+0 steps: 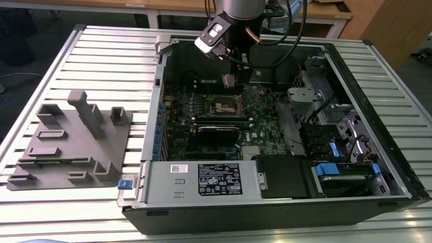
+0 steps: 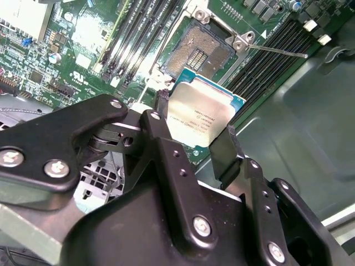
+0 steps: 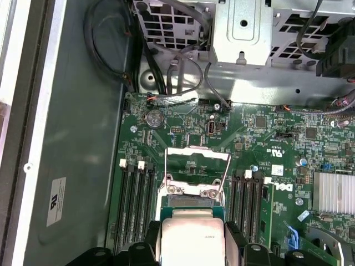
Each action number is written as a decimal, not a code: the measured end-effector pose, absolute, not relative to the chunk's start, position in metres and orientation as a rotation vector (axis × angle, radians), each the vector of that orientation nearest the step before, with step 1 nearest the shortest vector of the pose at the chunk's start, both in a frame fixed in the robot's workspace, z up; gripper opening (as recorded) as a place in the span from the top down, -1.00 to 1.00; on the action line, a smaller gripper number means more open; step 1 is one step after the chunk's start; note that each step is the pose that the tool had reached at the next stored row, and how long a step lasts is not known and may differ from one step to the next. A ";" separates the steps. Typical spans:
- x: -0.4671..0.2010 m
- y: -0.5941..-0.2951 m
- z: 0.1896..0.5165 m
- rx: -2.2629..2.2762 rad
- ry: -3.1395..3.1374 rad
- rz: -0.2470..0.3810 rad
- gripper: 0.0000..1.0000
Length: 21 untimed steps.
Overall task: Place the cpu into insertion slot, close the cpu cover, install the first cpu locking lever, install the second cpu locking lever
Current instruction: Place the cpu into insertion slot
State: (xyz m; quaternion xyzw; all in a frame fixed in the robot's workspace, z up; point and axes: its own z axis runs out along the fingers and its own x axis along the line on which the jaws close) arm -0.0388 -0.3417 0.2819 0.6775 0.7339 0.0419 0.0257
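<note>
The gripper [image 2: 196,121] is clamping the chip [image 2: 206,108] by two opposite edges, one black finger on each side, with the dull metal top turned towards the second wrist view. It is hanging over the green circuit board [image 2: 39,61], and the chip appears clear of everything below it. Just beyond the fingertips the socket [image 2: 199,52] is lying open, its dark centre bare. Past that, in the first wrist view, the cover [image 3: 197,149] is standing tipped up. A thin wire lever [image 2: 277,51] is sticking out beside the socket.

The chip is looking light, thin and stiff, with a smooth top that could slip, so the edge hold is suiting it. Its underside and the socket's contacts are probably fragile. Around all this the computer case [image 1: 270,215] is sitting on the desk [image 1: 101,55].
</note>
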 end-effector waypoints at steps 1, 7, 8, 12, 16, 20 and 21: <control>-0.039 -0.342 0.282 2.094 2.268 0.130 -0.08; -0.039 -0.342 0.280 2.094 2.268 0.129 -0.08; -0.039 -0.342 0.280 2.094 2.268 0.130 -0.08; -0.039 -0.342 0.280 2.094 2.269 0.130 -0.08; -0.039 -0.342 0.280 2.094 2.269 0.130 -0.08; -0.040 -0.342 0.277 2.094 2.268 0.130 -0.08; -0.040 -0.342 0.276 2.094 2.268 0.130 -0.08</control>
